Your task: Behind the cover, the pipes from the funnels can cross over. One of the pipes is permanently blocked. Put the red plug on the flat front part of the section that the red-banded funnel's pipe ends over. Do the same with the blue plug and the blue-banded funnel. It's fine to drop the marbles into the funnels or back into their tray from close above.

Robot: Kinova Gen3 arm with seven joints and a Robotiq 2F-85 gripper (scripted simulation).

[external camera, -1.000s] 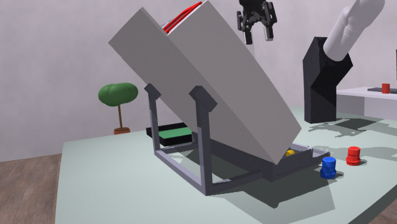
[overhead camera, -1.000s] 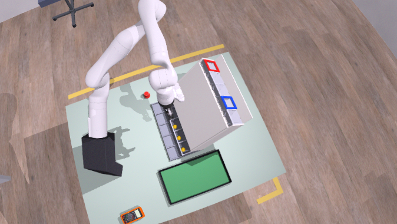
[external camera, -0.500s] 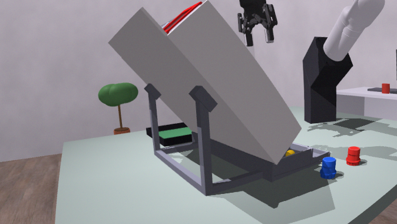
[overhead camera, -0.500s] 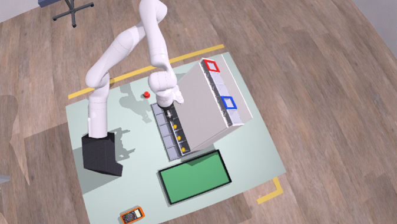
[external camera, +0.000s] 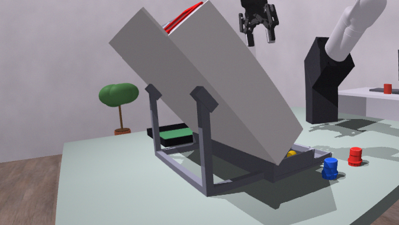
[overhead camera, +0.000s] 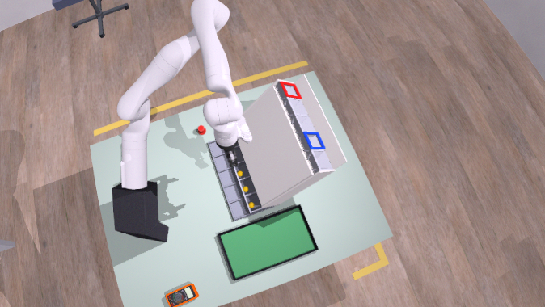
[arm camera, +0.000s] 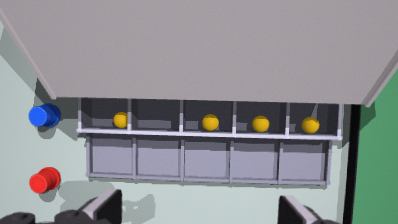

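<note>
Wrist view: blue plug (external camera: 330,169) (arm camera: 44,116) upright on the table (overhead camera: 356,210) (external camera: 133,183) (arm camera: 15,150), just off the lower corner of the cover (overhead camera: 271,149) (external camera: 237,83) (arm camera: 200,50), at the end with the red-banded funnel (overhead camera: 290,90). Red plug (overhead camera: 201,129) (external camera: 355,157) (arm camera: 45,180) also upright, off that same end but farther out from the cover's lower edge. Both plugs stand apart from it and from each other.

Along the cover's lower edge, a dark row of five sections (arm camera: 156,117); four yellow marbles (overhead camera: 245,189) (external camera: 292,154) (arm camera: 210,122) in it. Counting from the plug end of the cover: marbles in first, third, fourth and fifth. Outside that, one row farther from the cover, the pale flat front parts (overhead camera: 226,178) (arm camera: 206,158). Neither plug sits on them.

Claw (overhead camera: 231,157) (external camera: 260,44) (arm camera: 201,202) released, fingers wide apart with nothing between; it hangs over the cover's lower side, well above the sections.

Cover leans steeply on a grey frame (external camera: 205,160). At its top edge, blue-banded funnel (overhead camera: 314,140) toward the end away from the plugs. Green tray (overhead camera: 268,242) (external camera: 177,134) (arm camera: 382,150) lies beyond that far end. Arm's black base (overhead camera: 121,194) (external camera: 311,109) faces the cover's low side, well apart; orange meter (overhead camera: 182,296) farther out past the tray end.

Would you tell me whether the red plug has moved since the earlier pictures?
No, the red plug stands where it did, judged against the arm's black base.
</note>
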